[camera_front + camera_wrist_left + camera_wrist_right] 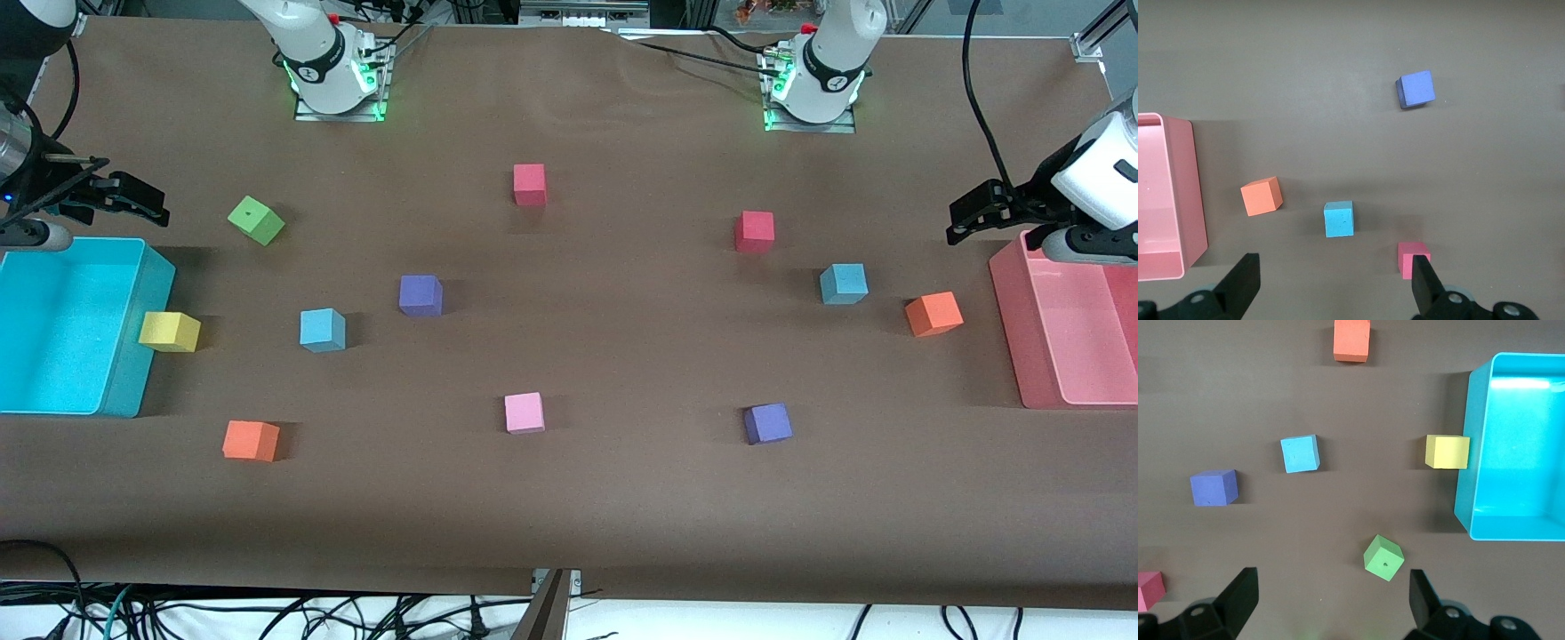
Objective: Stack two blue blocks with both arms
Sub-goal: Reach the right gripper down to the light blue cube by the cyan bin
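Two light-blue blocks lie apart on the brown table. One (322, 330) is toward the right arm's end, beside a purple cube, and also shows in the right wrist view (1300, 453). The other (843, 284) is toward the left arm's end, beside an orange cube, and also shows in the left wrist view (1339, 219). My right gripper (147, 203) hangs open and empty over the table by the cyan bin; it also shows in its wrist view (1331, 597). My left gripper (969, 218) hangs open and empty by the pink bin; it also shows in its wrist view (1335, 280).
A cyan bin (133, 382) stands at the right arm's end with a yellow cube (169, 332) against it. A pink bin (1022, 347) stands at the left arm's end. Purple (420, 295), (767, 423), red (529, 184), (754, 231), orange (933, 314), (251, 440), green (256, 220) and pink (524, 412) cubes are scattered.
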Tool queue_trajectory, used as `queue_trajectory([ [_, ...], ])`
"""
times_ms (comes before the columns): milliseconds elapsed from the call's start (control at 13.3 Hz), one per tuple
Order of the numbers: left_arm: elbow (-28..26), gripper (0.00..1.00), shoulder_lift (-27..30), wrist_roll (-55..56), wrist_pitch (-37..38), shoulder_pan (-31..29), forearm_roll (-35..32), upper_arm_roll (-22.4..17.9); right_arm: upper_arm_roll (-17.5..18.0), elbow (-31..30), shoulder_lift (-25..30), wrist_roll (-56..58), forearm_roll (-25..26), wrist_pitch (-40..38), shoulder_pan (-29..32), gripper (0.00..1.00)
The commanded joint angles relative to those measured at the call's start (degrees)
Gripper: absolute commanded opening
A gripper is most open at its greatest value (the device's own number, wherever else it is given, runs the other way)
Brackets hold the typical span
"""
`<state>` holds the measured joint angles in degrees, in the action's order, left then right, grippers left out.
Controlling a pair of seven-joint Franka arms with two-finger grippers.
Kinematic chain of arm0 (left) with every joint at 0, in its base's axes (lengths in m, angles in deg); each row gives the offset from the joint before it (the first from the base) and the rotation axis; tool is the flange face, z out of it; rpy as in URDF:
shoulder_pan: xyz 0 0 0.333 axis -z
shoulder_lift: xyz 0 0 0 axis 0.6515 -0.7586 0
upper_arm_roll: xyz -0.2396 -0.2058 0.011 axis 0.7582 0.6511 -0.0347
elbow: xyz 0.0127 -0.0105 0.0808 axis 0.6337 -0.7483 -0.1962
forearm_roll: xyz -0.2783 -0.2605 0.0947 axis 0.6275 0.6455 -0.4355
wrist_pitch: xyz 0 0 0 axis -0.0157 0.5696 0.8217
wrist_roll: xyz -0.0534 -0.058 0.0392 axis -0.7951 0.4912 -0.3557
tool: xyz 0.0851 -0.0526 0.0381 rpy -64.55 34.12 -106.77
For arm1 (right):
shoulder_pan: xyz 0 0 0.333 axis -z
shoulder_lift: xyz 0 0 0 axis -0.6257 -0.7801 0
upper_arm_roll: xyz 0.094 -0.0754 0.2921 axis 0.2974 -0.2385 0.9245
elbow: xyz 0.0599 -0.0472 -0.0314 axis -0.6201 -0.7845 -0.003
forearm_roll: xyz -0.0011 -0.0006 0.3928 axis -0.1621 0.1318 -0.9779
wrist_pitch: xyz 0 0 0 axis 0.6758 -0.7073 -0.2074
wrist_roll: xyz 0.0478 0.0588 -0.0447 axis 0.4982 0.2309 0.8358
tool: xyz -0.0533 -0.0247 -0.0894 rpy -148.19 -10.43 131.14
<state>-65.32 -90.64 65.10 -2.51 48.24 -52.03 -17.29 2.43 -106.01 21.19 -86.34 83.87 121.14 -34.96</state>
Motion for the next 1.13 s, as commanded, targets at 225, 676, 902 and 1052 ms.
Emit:
queue_trajectory([
  [225,1.7,1.0,-1.2,0.0,0.8,-0.6,0.2,0.0,0.5,0.2,-7.6,1.8,-0.8,0.8,-1.0,1.0],
  [676,1.8,1.0,-1.2,-0.3,0.9,-1.3,0.3,-0.1,0.6,-0.7,-16.8,0.9,-1.5,10.0,-4.4,1.0],
  [902,1.8,1.0,-1.3,-0.3,0.9,-1.3,0.3,-0.1,0.6,-6.3,-17.2,0.9,-1.5,18.8,-4.8,1.0],
  [1052,1.8,1.0,-1.2,-0.3,0.9,-1.3,0.3,-0.1,0.6,-12.1,-16.6,0.8,-1.5,26.9,-5.1,1.0],
])
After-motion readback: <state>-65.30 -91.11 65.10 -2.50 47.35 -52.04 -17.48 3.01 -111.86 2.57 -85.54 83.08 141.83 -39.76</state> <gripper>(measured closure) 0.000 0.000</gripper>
